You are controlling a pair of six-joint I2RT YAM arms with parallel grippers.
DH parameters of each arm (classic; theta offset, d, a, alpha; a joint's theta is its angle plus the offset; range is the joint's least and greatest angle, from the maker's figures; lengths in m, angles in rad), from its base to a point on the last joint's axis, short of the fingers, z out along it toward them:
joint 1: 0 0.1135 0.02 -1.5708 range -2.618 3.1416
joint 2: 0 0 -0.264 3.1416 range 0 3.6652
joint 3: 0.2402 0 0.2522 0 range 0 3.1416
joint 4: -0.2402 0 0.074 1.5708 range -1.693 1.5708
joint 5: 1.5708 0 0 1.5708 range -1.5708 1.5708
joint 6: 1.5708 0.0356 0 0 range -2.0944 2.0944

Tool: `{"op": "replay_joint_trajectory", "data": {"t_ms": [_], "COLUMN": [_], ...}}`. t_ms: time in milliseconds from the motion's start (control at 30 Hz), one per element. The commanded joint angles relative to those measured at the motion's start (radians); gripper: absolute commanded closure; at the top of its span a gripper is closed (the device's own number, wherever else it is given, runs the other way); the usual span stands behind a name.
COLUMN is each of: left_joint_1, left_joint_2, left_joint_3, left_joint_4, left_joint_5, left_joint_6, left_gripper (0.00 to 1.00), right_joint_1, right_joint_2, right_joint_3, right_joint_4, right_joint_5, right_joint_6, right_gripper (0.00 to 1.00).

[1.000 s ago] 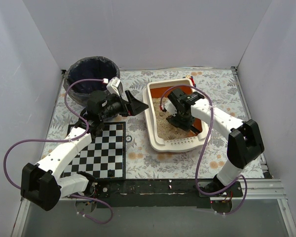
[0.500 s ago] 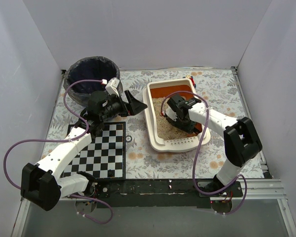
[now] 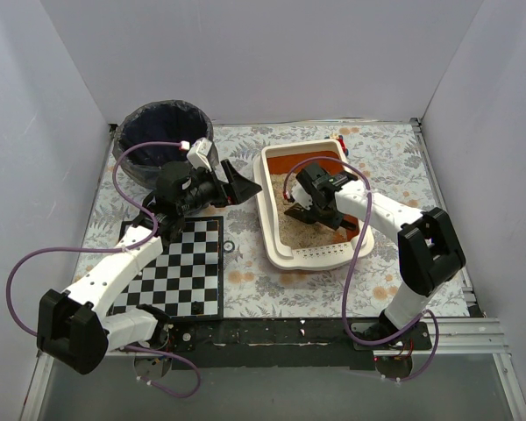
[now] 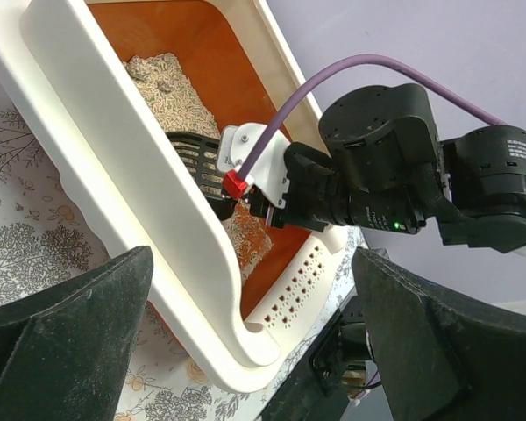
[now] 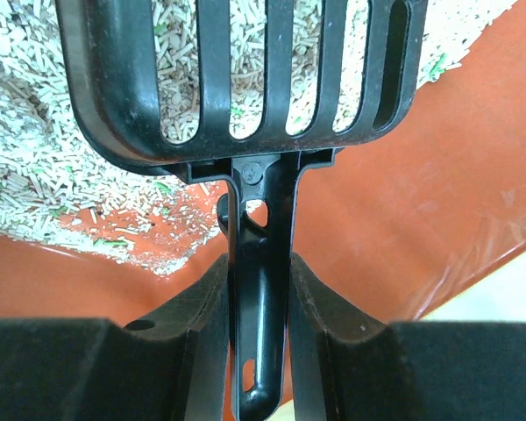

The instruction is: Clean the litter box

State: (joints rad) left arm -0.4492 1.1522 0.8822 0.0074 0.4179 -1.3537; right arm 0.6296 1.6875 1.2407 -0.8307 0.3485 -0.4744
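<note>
A floral-covered table [image 3: 394, 167] carries everything. At its far left stands a round bin [image 3: 121, 145] lined with a dark bag, and a checkerboard mat [image 3: 180, 272] lies near and left.

The litter box [image 3: 267, 215] sits right of centre, its long axis running near to far and its slotted ledge at the near end. Beige litter [image 3: 289, 230] covers the middle and near-left of its floor, while bare orange shows at the far end and along the right side.

The left gripper [image 3: 244, 182] hangs above the table just left of the box's left wall, between the box and the bin. Its jaws are spread wide with nothing between them.

The right gripper [image 5: 259, 289] is down inside the box, clamped on the handle of a black slotted scoop [image 5: 245, 153]. From the fingers the scoop head reaches left toward the box's left wall, and its slots lie over litter. In the right wrist view, no clump can be made out in the head.

The coming move seems to turn on this: the litter lies directly ahead of and beneath the scoop's leading edge. A push along the handle's own line would load it. The bin lies well to the left and far, past the idle left gripper, so a loaded scoop would have to cross the left wall. The right arm is plainly the nearer one for the scooping.
</note>
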Motion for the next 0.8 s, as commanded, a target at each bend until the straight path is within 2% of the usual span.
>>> {"op": "replay_joint_trajectory", "data": {"t_ms": [0, 400, 533, 767], "left_joint_1": [-0.005, -0.005, -0.005, -0.005], "left_joint_2": [0.012, 0.047, 0.046, 0.064], "left_joint_3": [0.029, 0.043, 0.046, 0.075], "left_joint_4": [0.008, 0.052, 0.059, 0.098], "left_joint_5": [-0.019, 0.047, 0.055, 0.117], "left_joint_6": [-0.001, -0.028, -0.025, -0.013], "left_gripper": [0.02, 0.02, 0.02, 0.02], "right_joint_1": [0.010, 0.068, 0.074, 0.074], "right_joint_2": [-0.041, -0.084, -0.124, -0.221], "right_joint_3": [0.054, 0.126, 0.117, 0.082], "right_joint_4": [0.025, -0.100, -0.096, -0.087], "right_joint_5": [-0.002, 0.018, 0.043, -0.016], "right_joint_6": [0.014, 0.080, 0.099, 0.154], "right_gripper": [0.77, 0.80, 0.82, 0.84]}}
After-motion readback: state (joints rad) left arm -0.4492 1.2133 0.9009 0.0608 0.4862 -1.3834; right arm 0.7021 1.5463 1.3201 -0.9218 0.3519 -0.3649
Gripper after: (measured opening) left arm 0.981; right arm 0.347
